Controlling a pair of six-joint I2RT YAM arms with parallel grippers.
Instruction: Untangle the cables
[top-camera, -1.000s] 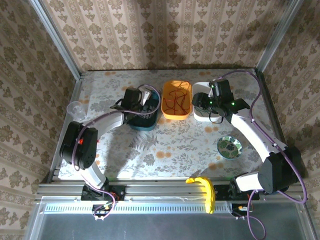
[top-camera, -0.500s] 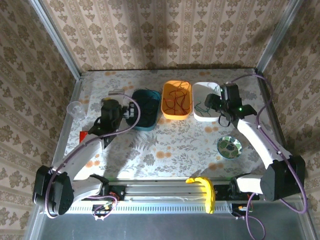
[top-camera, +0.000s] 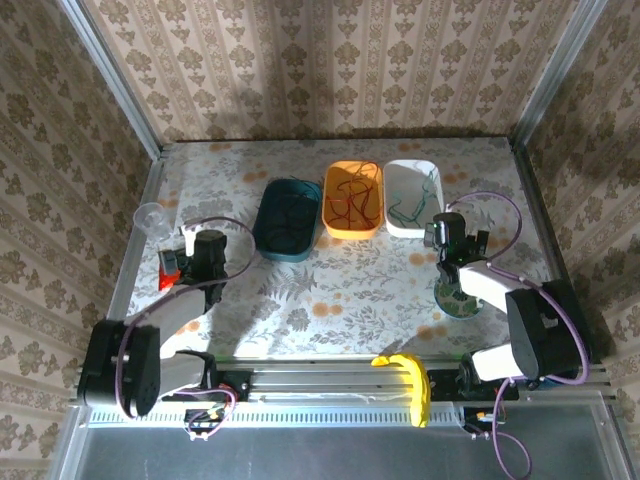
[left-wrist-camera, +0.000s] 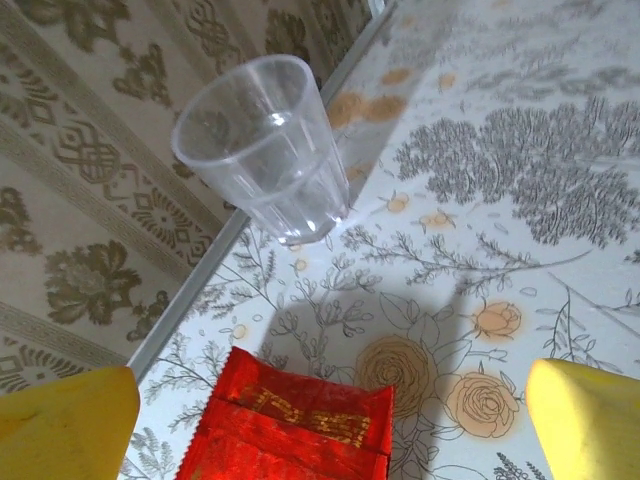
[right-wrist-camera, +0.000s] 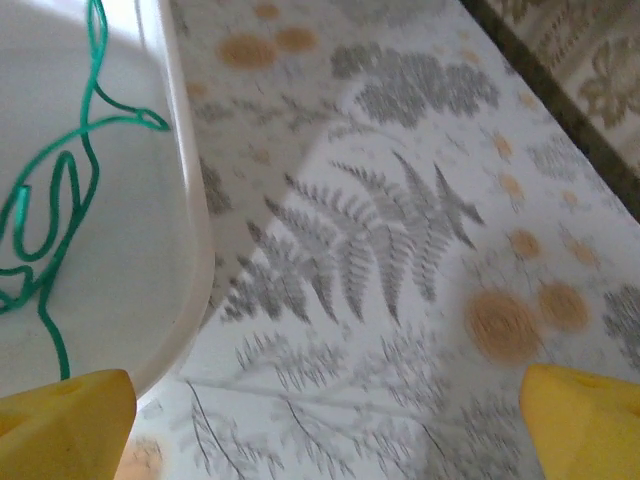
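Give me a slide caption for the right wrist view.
Open right pincer beside a white tray holding a green cable.

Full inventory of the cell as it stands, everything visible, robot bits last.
table: 1, floral pattern, the work surface
teal bin: 1, teal, far centre, leftmost of three
orange bin: 1, orange, middle of three
white bin: 1, white, rightmost of three
black cable: 1 tangle, black, in teal bin
red cable: 1 tangle, red, in orange bin
green cable: 1, green, in white bin
cup: 1, clear, upright, far left edge
packet: 1, red, left edge, nearer than cup
bowl: 1, green patterned, right side
yellow object: 1, on near rail, kind unclear
left arm: 1, by packet, jaws apart
right arm: 1, beside white bin, jaws apart
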